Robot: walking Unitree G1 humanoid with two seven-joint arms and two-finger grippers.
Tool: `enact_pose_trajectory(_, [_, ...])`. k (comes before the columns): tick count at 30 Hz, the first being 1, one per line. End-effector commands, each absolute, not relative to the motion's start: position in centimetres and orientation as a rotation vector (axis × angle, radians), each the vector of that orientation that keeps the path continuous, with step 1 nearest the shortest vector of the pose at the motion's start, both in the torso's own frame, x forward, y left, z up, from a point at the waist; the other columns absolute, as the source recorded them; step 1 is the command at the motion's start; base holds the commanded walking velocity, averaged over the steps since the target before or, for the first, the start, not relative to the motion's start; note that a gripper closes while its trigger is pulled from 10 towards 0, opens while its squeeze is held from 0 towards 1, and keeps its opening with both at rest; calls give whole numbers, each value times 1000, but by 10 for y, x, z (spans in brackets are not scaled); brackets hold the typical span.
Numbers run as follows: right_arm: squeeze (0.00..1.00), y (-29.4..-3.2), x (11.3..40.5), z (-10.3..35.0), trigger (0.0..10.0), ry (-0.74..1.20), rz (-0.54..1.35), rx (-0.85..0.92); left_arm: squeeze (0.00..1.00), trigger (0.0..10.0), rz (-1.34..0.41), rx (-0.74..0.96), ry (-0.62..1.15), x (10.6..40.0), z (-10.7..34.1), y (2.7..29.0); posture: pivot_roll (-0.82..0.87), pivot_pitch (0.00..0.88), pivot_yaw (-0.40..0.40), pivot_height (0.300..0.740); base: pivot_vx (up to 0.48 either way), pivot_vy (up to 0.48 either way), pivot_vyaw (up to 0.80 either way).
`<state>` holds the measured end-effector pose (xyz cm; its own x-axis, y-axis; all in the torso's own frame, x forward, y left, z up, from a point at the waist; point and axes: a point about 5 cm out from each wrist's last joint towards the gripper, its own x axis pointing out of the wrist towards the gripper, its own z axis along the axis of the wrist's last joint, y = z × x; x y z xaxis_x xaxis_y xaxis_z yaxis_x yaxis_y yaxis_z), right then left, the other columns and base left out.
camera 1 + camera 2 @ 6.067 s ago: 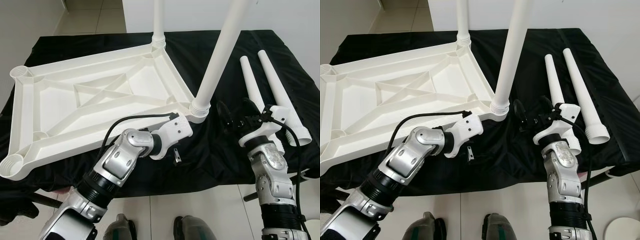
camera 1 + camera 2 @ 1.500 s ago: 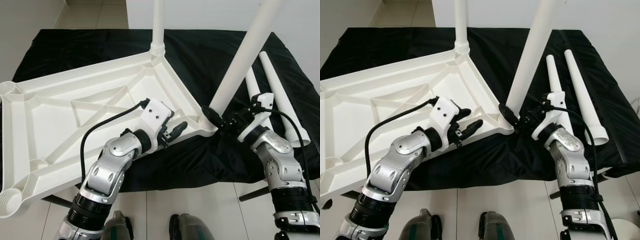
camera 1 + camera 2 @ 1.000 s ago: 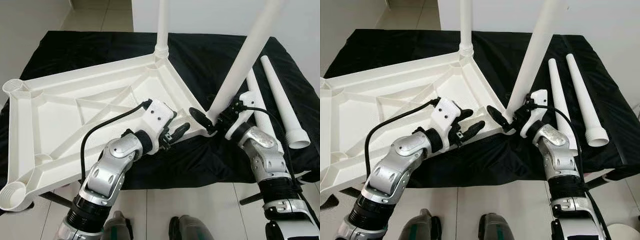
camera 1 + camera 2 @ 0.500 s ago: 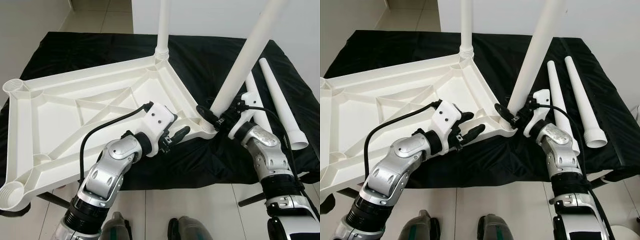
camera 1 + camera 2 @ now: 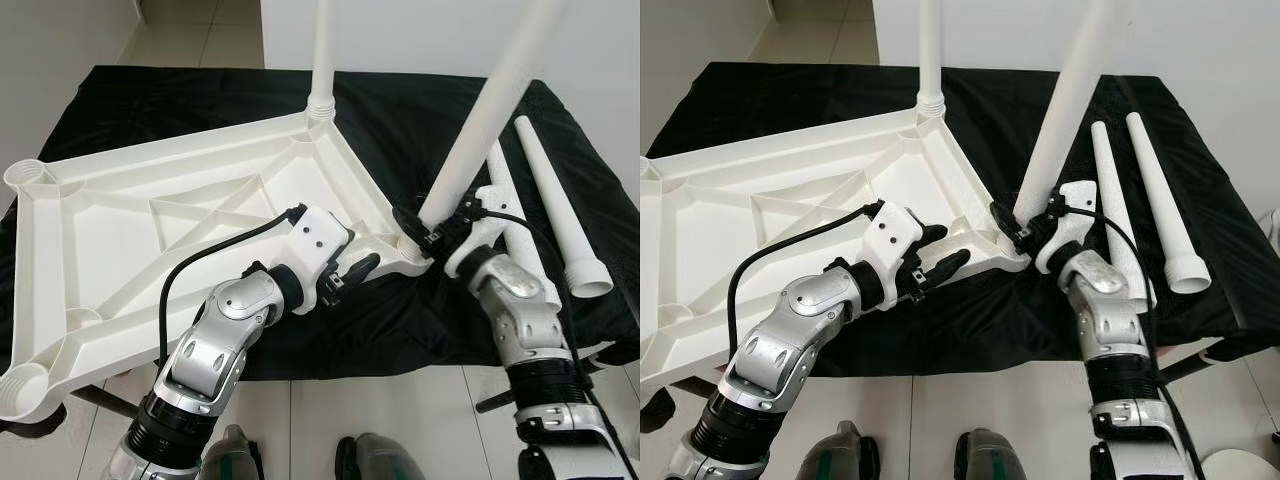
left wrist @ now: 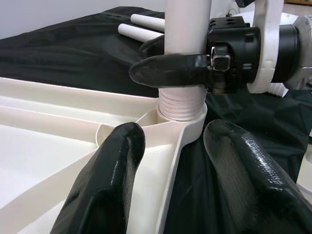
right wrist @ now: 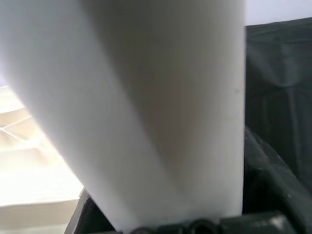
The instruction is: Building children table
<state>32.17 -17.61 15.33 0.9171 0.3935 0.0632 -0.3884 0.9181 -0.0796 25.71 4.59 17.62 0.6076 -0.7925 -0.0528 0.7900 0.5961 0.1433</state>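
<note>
The white tabletop (image 5: 180,215) lies upside down on a black-draped table. A white leg (image 5: 322,50) stands in its far corner, and another leg (image 5: 480,120) leans up from the near right corner socket (image 6: 180,114). My right gripper (image 5: 425,232) is shut on this near leg just above the socket; the leg (image 7: 146,97) looms close in the right wrist view. My left gripper (image 5: 350,272) is open, and its fingers (image 6: 107,185) straddle the tabletop's near rim beside that corner. Two loose legs (image 5: 505,200) (image 5: 555,210) lie on the cloth to the right.
Two corner sockets (image 5: 25,175) (image 5: 22,390) on the tabletop's left side hold no leg. The near left corner overhangs the table's front edge. The black cloth (image 5: 450,330) drapes over the front edge, with tiled floor (image 5: 400,420) below.
My right gripper has closed around the near leg's base and drawn in close to it. My left gripper has risen at the rim.
</note>
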Motion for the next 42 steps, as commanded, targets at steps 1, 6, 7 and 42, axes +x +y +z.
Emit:
enact_pose_trajectory(1, [0,-179,321,152,10000,-60,297,-48,0,10000,-928,157,-25,255,179,46,-128,42,-10,740,0,0,0])
enact_pose_trajectory(6, [0,-171,320,151,10000,-53,142,-3,0,10000,-926,160,-23,256,178,46,-130,46,-10,740,0,0,0])
enact_pose_trajectory(7, [0,-171,320,151,10000,-53,142,-3,0,10000,-926,160,-23,256,178,46,-130,46,-10,740,0,0,0])
enact_pose_trajectory(42, [0,-150,313,163,10000,-89,384,33,0,10000,-923,145,-35,257,181,44,-121,27,-23,740,0,0,0])
